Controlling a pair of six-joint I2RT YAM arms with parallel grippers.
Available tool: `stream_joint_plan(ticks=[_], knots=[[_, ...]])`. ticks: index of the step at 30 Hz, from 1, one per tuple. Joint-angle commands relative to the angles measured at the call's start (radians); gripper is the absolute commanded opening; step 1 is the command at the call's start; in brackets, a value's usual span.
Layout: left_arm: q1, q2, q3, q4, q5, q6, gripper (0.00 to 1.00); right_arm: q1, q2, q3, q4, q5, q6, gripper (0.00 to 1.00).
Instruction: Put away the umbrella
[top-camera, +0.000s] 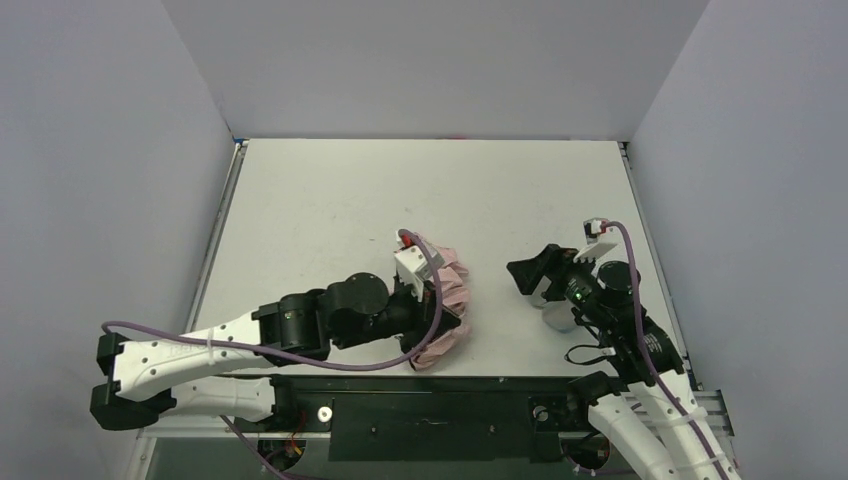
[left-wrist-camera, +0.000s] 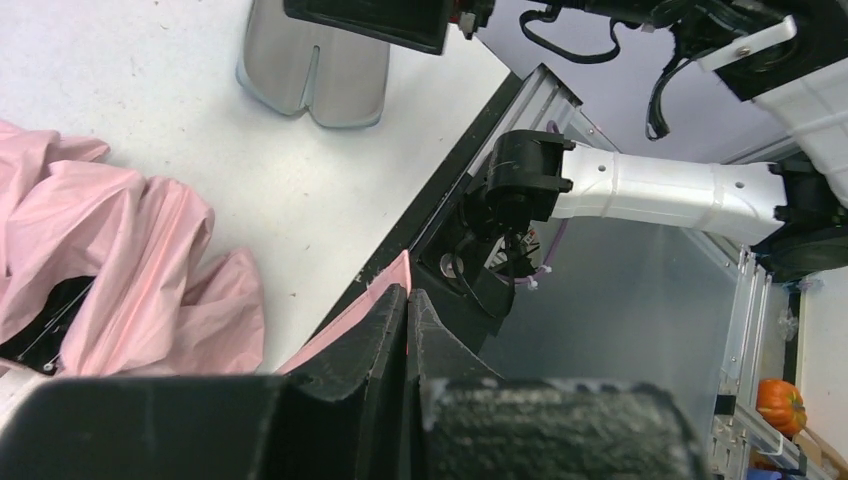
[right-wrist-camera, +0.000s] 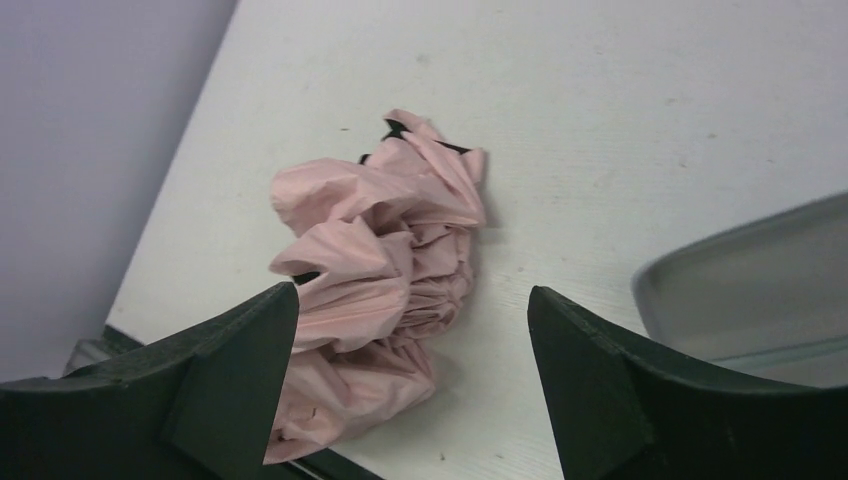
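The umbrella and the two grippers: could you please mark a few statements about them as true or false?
1. The umbrella lies crumpled on the table, near its front edge. True.
2. The right gripper is shut on the umbrella. False: its jaws stand wide open, holding nothing.
3. The left gripper is shut, with pink fabric pinched at its tips. True.
4. The umbrella is inside the case. False: it lies on the table, apart from the case.

The umbrella (top-camera: 448, 290) sits low and centre in the top view, a pale salmon-pink bundle with its canopy crumpled into loose, pleated folds. It lies flat on the bench (top-camera: 330, 200), right at the near edge, with its bottom fold reaching that edge. Black ribs (left-wrist-camera: 45, 318) peek out between the folds.
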Motion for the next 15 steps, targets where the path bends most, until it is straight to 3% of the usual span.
stream_joint_plan(ticks=[1, 10, 15], knots=[[0.015, -0.107, -0.037, -0.004, 0.015, 0.015, 0.00, -0.008, -0.053, -0.044, 0.222, -0.233, 0.029, 0.80], [0.022, -0.277, -0.085, 0.040, 0.033, 0.025, 0.00, -0.001, -0.077, -0.162, 0.660, -0.533, 0.232, 0.78], [0.023, -0.327, -0.075, 0.038, 0.012, 0.027, 0.00, 0.037, -0.079, -0.183, 0.789, -0.613, 0.270, 0.78]])
